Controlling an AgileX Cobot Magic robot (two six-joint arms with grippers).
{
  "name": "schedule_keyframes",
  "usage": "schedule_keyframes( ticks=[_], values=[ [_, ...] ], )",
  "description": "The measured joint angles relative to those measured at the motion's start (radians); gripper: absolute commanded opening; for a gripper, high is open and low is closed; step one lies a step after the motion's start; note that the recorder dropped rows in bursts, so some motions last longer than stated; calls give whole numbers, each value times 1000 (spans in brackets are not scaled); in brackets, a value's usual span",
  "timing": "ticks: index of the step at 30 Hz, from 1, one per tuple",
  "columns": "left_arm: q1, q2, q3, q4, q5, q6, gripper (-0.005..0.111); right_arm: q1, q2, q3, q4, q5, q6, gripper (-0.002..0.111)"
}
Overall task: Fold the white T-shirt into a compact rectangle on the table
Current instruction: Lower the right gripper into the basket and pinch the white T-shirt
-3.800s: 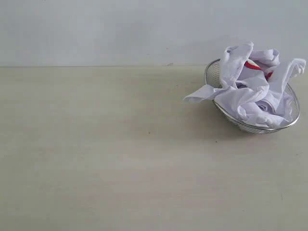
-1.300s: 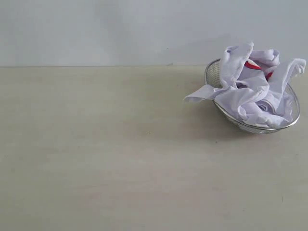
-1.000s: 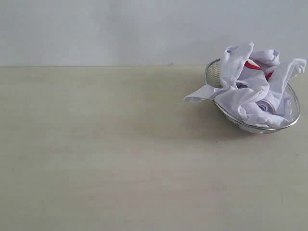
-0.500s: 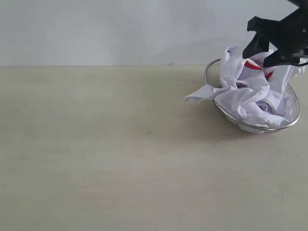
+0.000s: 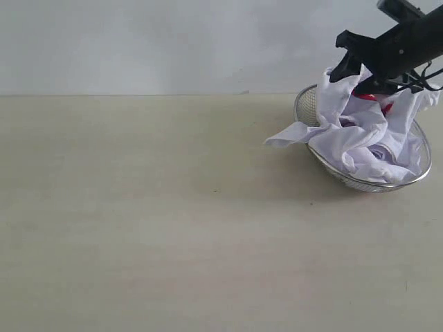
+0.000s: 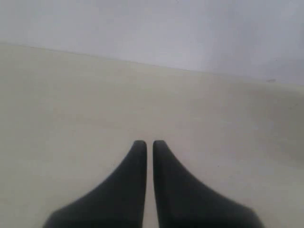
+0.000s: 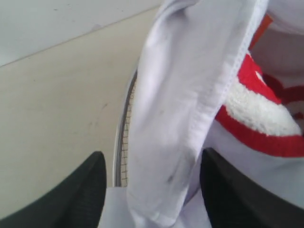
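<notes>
Right gripper [image 5: 349, 77] hangs over the basket [image 5: 374, 185] with its jaws spread. In my wrist view a raised fold of the shirt [image 5: 360, 135] stands between the fingers [image 7: 80, 190], not pinched. I see the shirt crumpled inside the basket, one flap spilling over the rim toward the table [image 5: 173, 207], while the left gripper [image 6: 148, 148] sits pressed together above the table.
</notes>
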Motion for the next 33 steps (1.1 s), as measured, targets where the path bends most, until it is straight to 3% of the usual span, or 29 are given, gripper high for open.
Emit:
schedule_keyframes(
  ticks=[11, 13, 17, 18, 27, 33],
  values=[
    [0, 0, 0, 0, 0, 0, 4, 0, 114, -25, 79, -43, -19, 51],
    [0, 0, 0, 0, 0, 0, 4, 0, 116, -25, 114, -49, -36, 40],
    [0, 0, 0, 0, 0, 0, 4, 0, 116, -27, 162, -62, -79, 3],
    [0, 0, 0, 0, 0, 0, 4, 0, 116, -27, 166, -62, -84, 0],
    [0, 0, 0, 0, 0, 0, 4, 0, 78, -27, 173, -22, -107, 0],
    [0, 0, 0, 0, 0, 0, 4, 0, -76, -28, 173, -16, -127, 0]
  ],
)
